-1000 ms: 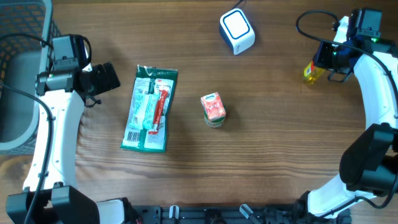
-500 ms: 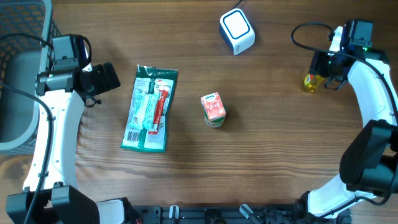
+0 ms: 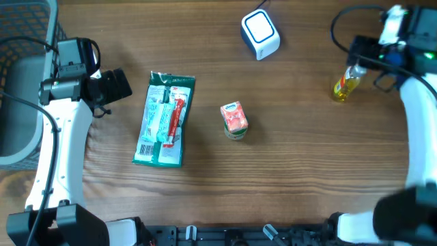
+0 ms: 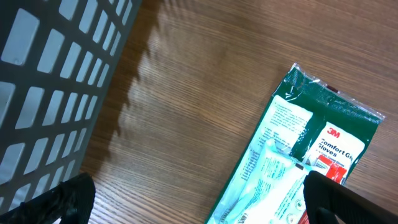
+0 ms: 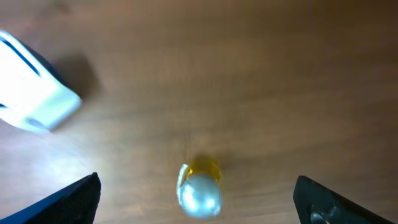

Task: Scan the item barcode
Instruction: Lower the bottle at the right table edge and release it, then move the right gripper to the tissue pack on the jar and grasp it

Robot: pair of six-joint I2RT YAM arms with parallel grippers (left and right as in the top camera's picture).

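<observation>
Released and spread wide, the right claw (image 3: 363,58) hangs over the small yellow bottle with a silvery cap (image 3: 343,86) and grips nothing. The bottle stands alone on the wooden table (image 3: 293,171), well to the right of the white cube-shaped scanner (image 3: 260,34) and a little nearer the robot. The left claw (image 3: 117,86), far left of the scanner, is likewise wide open and empty. Only the right wrist view shows the cap from straight above, blurred, between the two dark fingertips (image 5: 68,199), with the scanner's corner at the left edge. Only the left wrist view shows the print "3M Comfort Gloves" on the green flat packet of gloves (image 3: 164,119) and the grid wall of the grey mesh basket (image 4: 43,81). Only the overhead view takes in the small pink-and-green carton (image 3: 235,120), nearer the robot than the scanner. A second ago the right claw was closed round the bottle. It has since let go and drawn back rightward, while the bottle has barely shifted. The left arm, packet and carton have not moved.
</observation>
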